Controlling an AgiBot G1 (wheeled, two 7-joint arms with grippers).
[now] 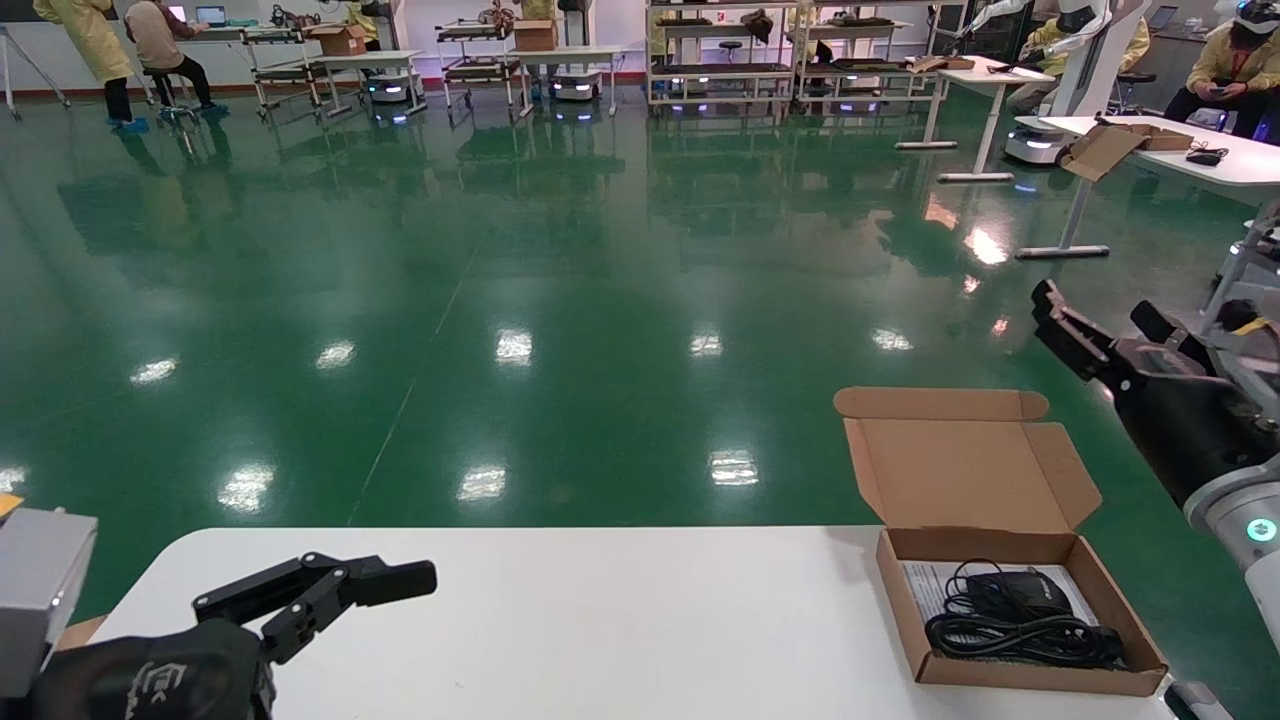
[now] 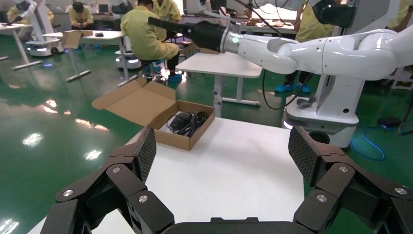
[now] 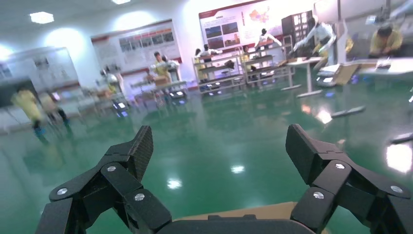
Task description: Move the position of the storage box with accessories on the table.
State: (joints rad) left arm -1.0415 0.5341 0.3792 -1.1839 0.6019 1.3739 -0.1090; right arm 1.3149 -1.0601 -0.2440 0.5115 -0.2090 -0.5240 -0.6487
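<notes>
The storage box (image 1: 1020, 610) sits at the table's (image 1: 600, 620) two-o'clock corner, lid up. The right gripper (image 1: 1075, 335) hovers spread at two o'clock; the left gripper (image 1: 330, 590) idles, released. A push risks tipping it off.

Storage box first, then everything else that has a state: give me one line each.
storage box: lid open, tilted back, at the table's right far corner
power adapter: inside the box, cable coiled
paper sheet: flat under the power adapter
table: box resting on it
left gripper: open, empty, raised over the table's left side
right gripper: open, empty, raised above the box
</notes>
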